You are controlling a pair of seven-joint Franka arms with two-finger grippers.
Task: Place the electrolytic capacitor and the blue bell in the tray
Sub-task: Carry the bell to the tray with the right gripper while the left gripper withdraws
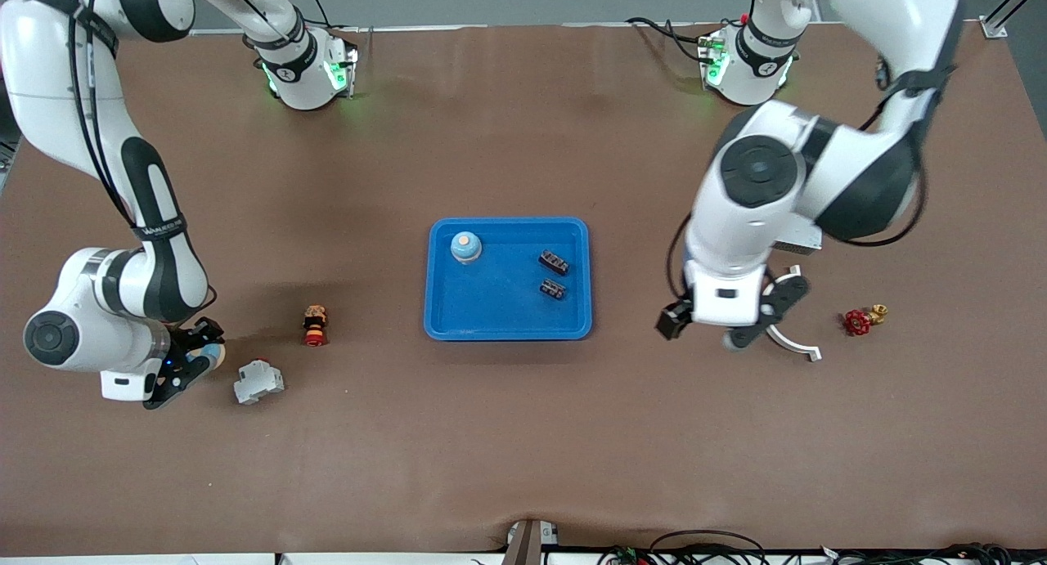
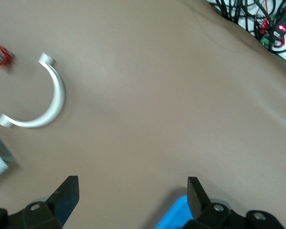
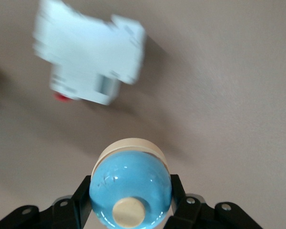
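**Near the right arm's end of the table: bell in hand, tray one piece short**

Low in the frame at the right arm's end of the table, we see the right gripper (image 1: 196,359) with its fingers closed on the blue bell (image 3: 130,188). The bell is a glossy blue dome with a cream rim and knob, held just above the brown surface beside a white switch block (image 1: 258,382).

The bright blue tray (image 1: 499,307) sits well apart from it, in the middle of the frame. It already holds a pale blue cylinder with a beige top (image 1: 465,247), which we take to be the electrolytic capacitor, and two small dark parts (image 1: 554,262).

By our reading, one piece is delivered. The bell is gripped but not yet carried over the tray or let go.

The left gripper (image 2: 132,193) moves with fingers wide and empty, over bare table between the tray's edge and a white curved bracket (image 1: 797,344). A red valve handle (image 1: 859,321) lies just past the bracket, toward the left arm's end. A small red-and-dark button (image 1: 315,325) stands between the white block and the tray.

The table (image 1: 523,450) is covered in matte brown sheeting, faintly creased. Both arm bases glow green along the top of the frame. Cables trail along the lower edge, and grey flooring shows at the corners.
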